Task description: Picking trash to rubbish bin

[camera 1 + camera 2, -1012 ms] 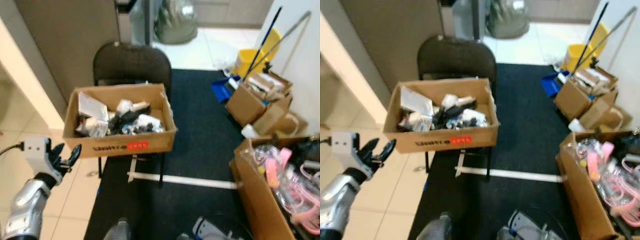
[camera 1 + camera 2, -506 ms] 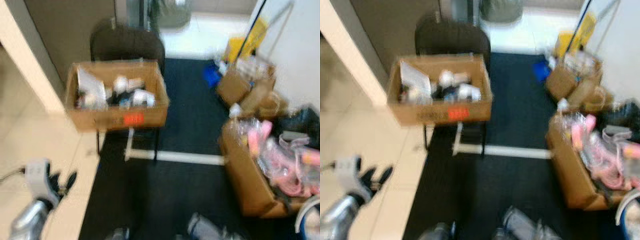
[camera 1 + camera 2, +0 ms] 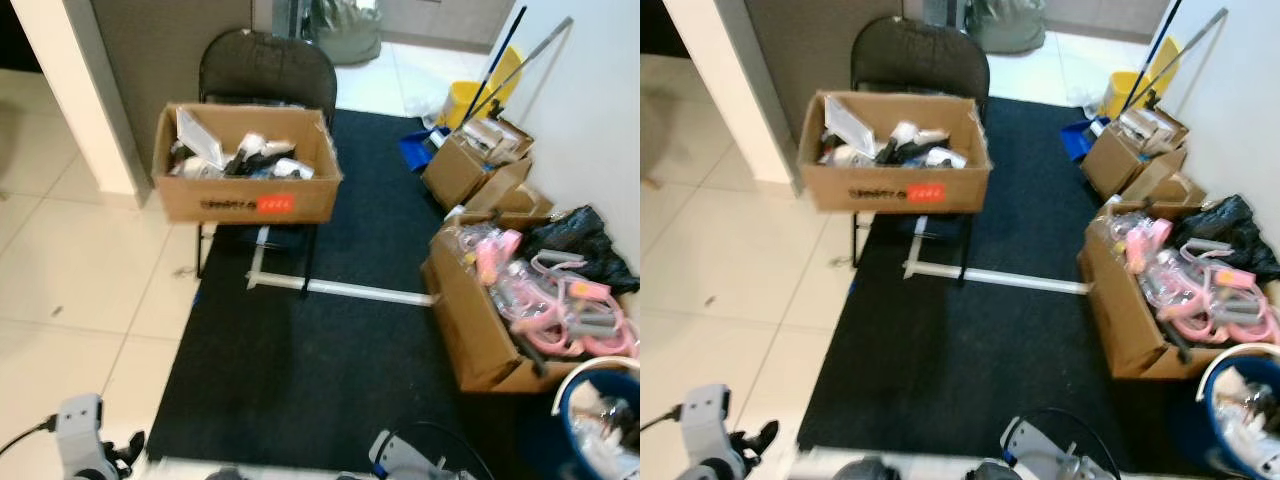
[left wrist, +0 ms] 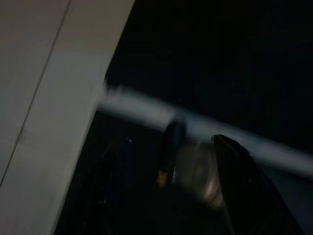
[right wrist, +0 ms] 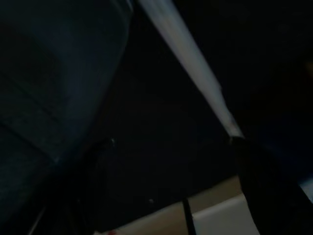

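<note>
A cardboard box [image 3: 245, 192] full of mixed trash rests on a black folding chair [image 3: 268, 65] at the far side of a dark carpet. A blue bin [image 3: 592, 372] with a white rim, holding some rubbish, stands at the near right corner. My left gripper [image 3: 125, 448] hangs low at the near left over pale tiles, far from the box. In the dark left wrist view its fingers [image 4: 113, 181] stand apart, holding nothing. In the right wrist view, two dark fingers [image 5: 257, 181] are spread over the carpet, with nothing held.
A white strip [image 3: 340, 290] lies across the carpet [image 3: 300, 370] before the chair. An open box of pink plastic items [image 3: 480, 320] and a black bag [image 3: 580, 240] line the right wall. Smaller boxes [image 3: 470, 165] and a yellow mop bucket [image 3: 470, 100] stand further back. A pillar [image 3: 80, 90] rises at the left.
The camera has pulled back from the chair, so more floor and the blue bin now show. My left gripper sits lower in the picture, still open with nothing in it.
</note>
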You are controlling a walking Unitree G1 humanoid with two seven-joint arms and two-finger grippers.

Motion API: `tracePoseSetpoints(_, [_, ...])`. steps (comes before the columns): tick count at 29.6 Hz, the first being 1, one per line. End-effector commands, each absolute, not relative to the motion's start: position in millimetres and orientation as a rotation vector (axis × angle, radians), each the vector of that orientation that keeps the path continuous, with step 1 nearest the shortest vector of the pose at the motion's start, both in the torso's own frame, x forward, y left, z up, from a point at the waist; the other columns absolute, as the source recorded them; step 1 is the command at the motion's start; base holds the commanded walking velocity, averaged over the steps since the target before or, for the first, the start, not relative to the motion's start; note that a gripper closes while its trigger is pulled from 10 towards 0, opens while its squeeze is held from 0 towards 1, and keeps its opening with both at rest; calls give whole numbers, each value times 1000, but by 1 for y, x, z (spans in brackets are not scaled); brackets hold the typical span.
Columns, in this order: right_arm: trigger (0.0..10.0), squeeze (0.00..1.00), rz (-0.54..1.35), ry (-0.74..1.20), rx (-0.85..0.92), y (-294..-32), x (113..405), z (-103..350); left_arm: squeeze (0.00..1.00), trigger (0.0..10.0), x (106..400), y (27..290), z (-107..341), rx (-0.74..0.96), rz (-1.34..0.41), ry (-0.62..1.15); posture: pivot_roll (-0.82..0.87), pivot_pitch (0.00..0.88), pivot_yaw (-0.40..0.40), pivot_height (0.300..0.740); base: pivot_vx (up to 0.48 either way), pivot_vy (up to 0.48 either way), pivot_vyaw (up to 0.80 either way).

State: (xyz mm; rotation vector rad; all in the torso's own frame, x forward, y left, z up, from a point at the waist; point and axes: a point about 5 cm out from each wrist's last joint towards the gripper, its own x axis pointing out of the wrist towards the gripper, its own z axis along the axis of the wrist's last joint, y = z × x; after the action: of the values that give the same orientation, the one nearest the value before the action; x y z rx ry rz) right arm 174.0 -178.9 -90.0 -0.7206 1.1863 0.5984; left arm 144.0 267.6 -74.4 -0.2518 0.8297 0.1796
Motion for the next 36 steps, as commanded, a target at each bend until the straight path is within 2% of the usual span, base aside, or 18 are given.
tracePoseSetpoints(1, [10000,0,649,1198,-664,-165,163,-96,0,10000,130,254,-86,-248,163,917,136,125,-14,740,-409,0,0])
tracePoseSetpoints(5, [10000,0,648,1199,-665,-166,163,-96,0,10000,121,245,-93,-222,151,984,137,125,-15,740,-412,0,0])
tracePoseSetpoints(8, [10000,0,651,1200,-669,-166,163,-96,0,10000,113,231,-100,-132,73,1062,134,128,-21,740,-414,0,0])
tracePoseSetpoints(16, [10000,0,646,1200,-672,-167,163,-96,0,10000,104,215,-107,-76,-5,1133,114,119,-23,740,-413,0,0])
tracePoseSetpoints(36, [10000,0,641,1197,-685,-170,163,-95,0,10000,88,200,-113,-26,-74,1203,112,117,-31,740,-413,0,0])
